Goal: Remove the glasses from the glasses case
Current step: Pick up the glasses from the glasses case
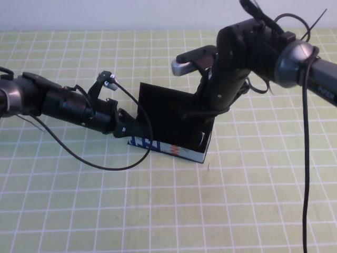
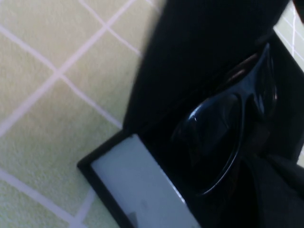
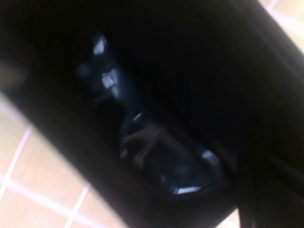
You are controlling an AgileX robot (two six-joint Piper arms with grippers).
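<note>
An open black case sits mid-table, lid up. The left gripper meets its left end, the right gripper dips inside — neither's finger state can be told. Only wrist views show the glasses lying in the case.

only lettering was on the glasses case: blue print plus an orange mark on its white-blue front, too small and half hidden to read. the right arm's sleeve had pale letters, reading "PIPER".
</note>
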